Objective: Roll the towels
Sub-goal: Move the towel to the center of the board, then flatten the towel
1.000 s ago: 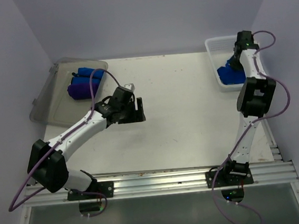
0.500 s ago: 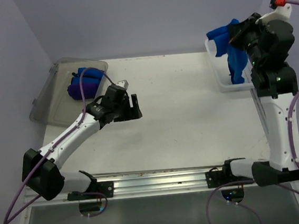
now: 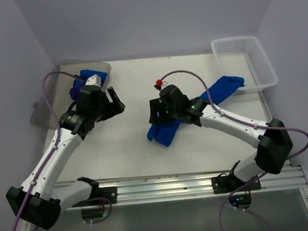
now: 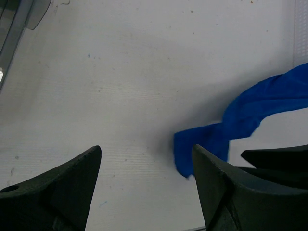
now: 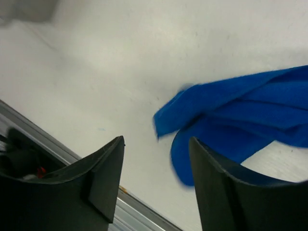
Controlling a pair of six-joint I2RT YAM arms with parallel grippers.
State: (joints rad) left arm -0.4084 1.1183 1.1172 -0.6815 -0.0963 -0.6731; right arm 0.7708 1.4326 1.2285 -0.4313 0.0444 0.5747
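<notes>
A long blue towel point(image 3: 222, 87) lies crumpled and stretched across the table, from the middle toward the white basket point(image 3: 258, 67). My right gripper point(image 3: 154, 115) hovers over its near-left end point(image 5: 240, 115), open, with nothing between its fingers point(image 5: 108, 168). My left gripper point(image 3: 113, 100) is open too, above bare table left of the towel point(image 4: 250, 110), which is apart from it. Rolled towels, one blue point(image 3: 93, 75) and one purple point(image 3: 74, 93), sit in the clear bin point(image 3: 49, 104), partly hidden by the left arm.
The white basket stands at the back right corner. The clear bin sits at the back left, tilted over the table edge. A metal rail point(image 3: 166, 188) runs along the near edge. The right arm's black wrist point(image 4: 279, 161) shows in the left wrist view.
The right arm lifted the blue towel out of the white basket, swung to mid-table and opened, leaving the towel on the table. The left gripper moved back left toward the bin.
</notes>
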